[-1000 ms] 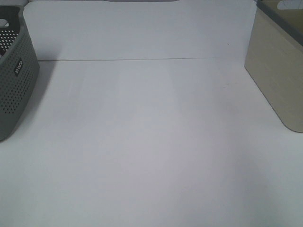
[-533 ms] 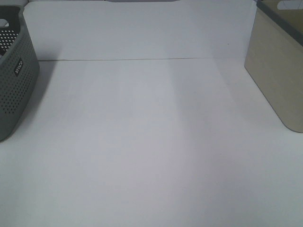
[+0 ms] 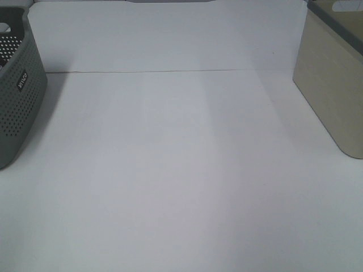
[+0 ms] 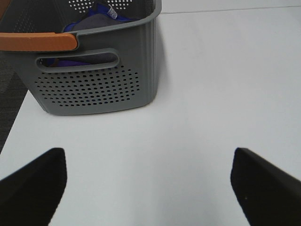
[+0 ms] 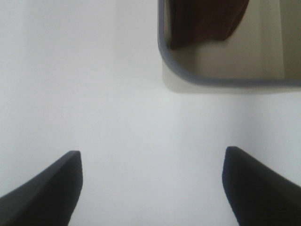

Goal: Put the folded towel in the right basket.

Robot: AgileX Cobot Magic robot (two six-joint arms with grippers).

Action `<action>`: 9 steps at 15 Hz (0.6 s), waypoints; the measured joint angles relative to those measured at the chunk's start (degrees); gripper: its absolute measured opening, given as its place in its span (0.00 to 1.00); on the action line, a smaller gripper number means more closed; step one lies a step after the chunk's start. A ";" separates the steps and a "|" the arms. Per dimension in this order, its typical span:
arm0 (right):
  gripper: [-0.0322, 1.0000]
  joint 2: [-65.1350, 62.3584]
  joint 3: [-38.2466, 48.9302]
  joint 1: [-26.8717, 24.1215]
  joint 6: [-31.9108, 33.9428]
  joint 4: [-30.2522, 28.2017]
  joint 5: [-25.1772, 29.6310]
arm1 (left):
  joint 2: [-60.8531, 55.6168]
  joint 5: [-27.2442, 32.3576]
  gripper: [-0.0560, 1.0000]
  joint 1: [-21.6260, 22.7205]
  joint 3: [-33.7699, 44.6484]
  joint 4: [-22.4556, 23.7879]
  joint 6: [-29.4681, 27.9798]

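The right basket [image 3: 334, 73] is beige with a grey rim and stands at the table's right edge. In the right wrist view a dark brown folded towel [image 5: 207, 21] lies inside this basket [image 5: 221, 84]. My right gripper [image 5: 153, 188] is open and empty over the bare table, short of the basket's rim. My left gripper [image 4: 148, 188] is open and empty above the table, in front of the grey perforated basket [image 4: 94, 89]. Neither gripper shows in the exterior high view.
The grey perforated left basket [image 3: 14, 85] stands at the table's left edge. It has an orange handle [image 4: 37, 41] and holds purple-blue cloth [image 4: 94, 21]. The white table [image 3: 181, 170] stretches between the two baskets, with a white back wall behind.
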 joint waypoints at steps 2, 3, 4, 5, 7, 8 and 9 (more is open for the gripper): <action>0.80 -7.16 8.37 0.00 0.11 -0.06 0.00 | 0.00 0.00 0.89 0.00 0.00 0.00 0.00; 0.80 -10.94 12.20 0.00 0.57 -0.06 0.00 | 0.00 0.00 0.89 0.00 0.00 0.00 0.00; 0.80 -15.64 16.04 0.00 1.55 -0.06 0.00 | 0.00 0.00 0.89 0.00 0.00 0.00 0.00; 0.80 -20.68 19.25 0.00 2.18 -0.06 0.00 | 0.00 0.00 0.89 0.00 0.00 0.00 0.00; 0.80 -30.42 25.73 0.00 2.92 -0.06 0.06 | 0.00 0.00 0.89 0.00 0.00 0.00 0.00; 0.80 -35.58 28.76 0.00 2.98 -0.06 0.11 | 0.00 0.00 0.89 0.00 0.00 0.00 0.00; 0.80 -38.45 30.08 0.00 2.98 -0.06 0.11 | 0.00 0.00 0.89 0.00 0.00 0.00 0.00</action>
